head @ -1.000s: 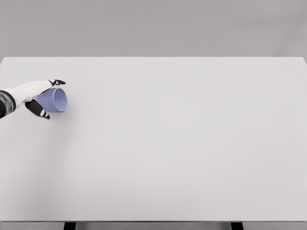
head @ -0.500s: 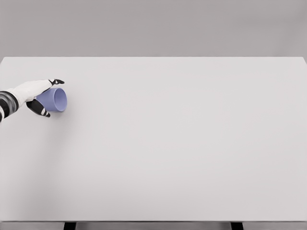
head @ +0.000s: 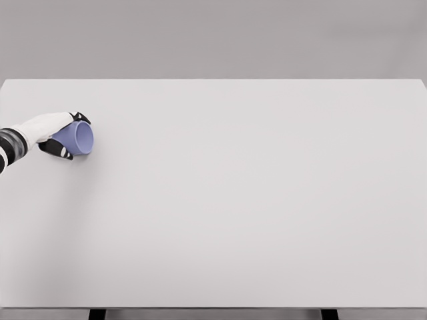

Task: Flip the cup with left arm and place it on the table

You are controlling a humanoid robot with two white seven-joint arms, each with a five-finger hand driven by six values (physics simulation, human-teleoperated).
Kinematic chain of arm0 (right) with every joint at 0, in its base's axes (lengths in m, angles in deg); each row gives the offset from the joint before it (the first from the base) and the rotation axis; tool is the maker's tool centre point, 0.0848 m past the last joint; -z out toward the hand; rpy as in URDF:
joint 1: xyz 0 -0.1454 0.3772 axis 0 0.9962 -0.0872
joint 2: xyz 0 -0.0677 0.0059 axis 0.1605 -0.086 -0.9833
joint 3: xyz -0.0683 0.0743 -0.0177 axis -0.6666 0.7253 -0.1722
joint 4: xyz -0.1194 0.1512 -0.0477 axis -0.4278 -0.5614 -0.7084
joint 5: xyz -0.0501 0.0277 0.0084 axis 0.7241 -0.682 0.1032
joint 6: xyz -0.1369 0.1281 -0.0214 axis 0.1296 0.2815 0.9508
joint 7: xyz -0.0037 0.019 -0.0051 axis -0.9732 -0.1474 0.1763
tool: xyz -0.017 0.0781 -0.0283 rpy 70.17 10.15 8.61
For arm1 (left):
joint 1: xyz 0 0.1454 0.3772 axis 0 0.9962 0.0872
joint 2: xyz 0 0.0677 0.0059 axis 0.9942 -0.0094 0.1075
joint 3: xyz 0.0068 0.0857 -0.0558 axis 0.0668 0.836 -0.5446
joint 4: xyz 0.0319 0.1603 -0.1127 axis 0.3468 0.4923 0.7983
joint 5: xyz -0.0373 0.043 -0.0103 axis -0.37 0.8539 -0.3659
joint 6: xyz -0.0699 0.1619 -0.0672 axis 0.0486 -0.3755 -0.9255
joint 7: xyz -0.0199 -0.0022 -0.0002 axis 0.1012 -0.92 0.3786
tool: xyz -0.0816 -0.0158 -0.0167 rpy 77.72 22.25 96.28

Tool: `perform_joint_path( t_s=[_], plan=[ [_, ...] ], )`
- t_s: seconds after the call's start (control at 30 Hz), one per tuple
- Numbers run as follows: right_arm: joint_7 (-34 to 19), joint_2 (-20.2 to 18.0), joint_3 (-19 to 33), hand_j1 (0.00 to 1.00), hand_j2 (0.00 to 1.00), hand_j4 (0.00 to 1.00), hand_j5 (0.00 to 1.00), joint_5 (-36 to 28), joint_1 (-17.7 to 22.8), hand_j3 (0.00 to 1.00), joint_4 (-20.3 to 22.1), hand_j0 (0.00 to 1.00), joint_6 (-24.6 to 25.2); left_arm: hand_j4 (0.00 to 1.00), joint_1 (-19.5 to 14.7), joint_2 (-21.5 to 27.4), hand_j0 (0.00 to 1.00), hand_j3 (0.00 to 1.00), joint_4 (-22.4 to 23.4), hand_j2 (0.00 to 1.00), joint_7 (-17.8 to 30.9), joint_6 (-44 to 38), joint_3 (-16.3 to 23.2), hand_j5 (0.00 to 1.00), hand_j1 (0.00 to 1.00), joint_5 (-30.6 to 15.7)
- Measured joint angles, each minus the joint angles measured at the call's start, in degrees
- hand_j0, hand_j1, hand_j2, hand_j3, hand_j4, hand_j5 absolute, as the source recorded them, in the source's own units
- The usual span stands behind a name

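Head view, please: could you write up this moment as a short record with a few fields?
cup: blue cup, lying on its side, open mouth facing the picture's right
location: far left part of the white table
left hand: left hand closed around the cup from its base side, fingers above and below it
right arm: not in view
task state: cup not yet upright

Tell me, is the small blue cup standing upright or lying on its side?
On its side: the small blue cup shows its open mouth facing right, left hand closed around it.
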Motion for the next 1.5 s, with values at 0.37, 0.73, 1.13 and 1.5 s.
perform_joint_path(
  t_s=[0.37, 0.73, 1.13, 1.5],
  plan=[
    [0.0, 0.0, 0.03, 1.0, 1.0, 1.0, 1.0, 0.0, 0.0, 1.0, 0.0, 1.0, 0.0, 0.51, -2.02, 1.65, 0.51, 0.51, -0.05, 0.51, 0.15, 0.8, -0.32, 0.51, 0.51, -7.56],
    [0.0, 0.0, 0.02, 1.0, 1.0, 1.0, 1.0, 0.0, 0.0, 1.0, 0.0, 1.0, 0.0, 0.53, -2.11, 5.84, 0.53, 0.53, 0.16, 0.53, 0.24, 10.52, -0.79, 0.53, 0.53, -20.15],
    [0.0, 0.0, 0.01, 1.0, 1.0, 1.0, 1.0, 0.0, 0.0, 1.0, 0.0, 1.0, 0.0, 0.53, 0.0, 5.45, 0.53, 0.53, 5.46, 0.53, 3.94, 23.77, -0.64, 0.53, 0.53, -34.56],
    [0.0, 0.0, 0.02, 1.0, 1.0, 1.0, 1.0, 0.0, 0.0, 1.0, 0.0, 1.0, 0.0, 0.53, -0.18, 0.68, 0.53, 0.53, 17.3, 0.53, 17.41, 34.59, -2.38, 0.53, 0.53, -52.8]
  ],
)
